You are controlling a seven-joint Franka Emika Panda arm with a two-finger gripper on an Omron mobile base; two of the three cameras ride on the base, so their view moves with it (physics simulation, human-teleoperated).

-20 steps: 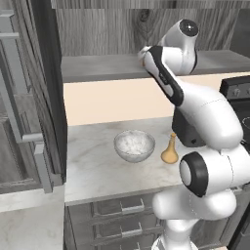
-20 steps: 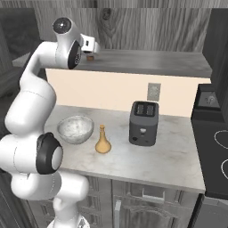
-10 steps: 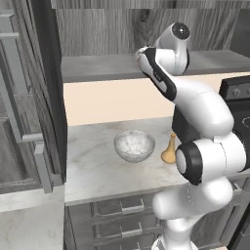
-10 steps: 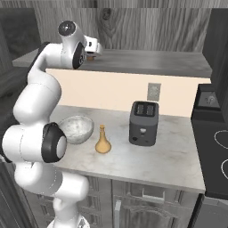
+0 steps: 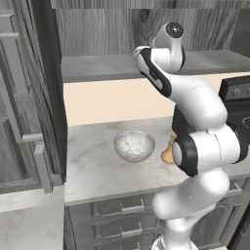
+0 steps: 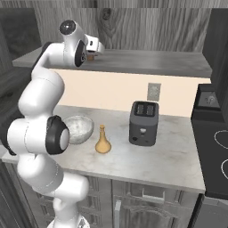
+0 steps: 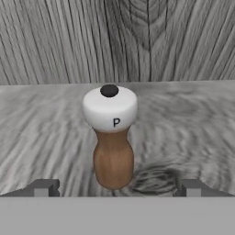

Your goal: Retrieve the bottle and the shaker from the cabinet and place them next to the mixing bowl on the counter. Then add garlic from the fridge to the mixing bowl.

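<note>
You have the pincer (image 7: 114, 188) released and wide, level with the shaker (image 7: 111, 137), which stands upright on the cabinet (image 7: 193, 124) shelf dead ahead between the fingertips (image 7: 42, 187), so push straight forward before clenching.

We see a peach-cream wall (image 6: 111, 91) behind the worktop, with a grey outlet plate (image 6: 153, 91) at its three o'clock side. A dark toaster (image 6: 144, 123) stands just below that outlet. At three o'clock sits a black stove (image 6: 213, 147). Grey drawers with metal handles (image 5: 122, 215) run underneath at six o'clock.
</note>
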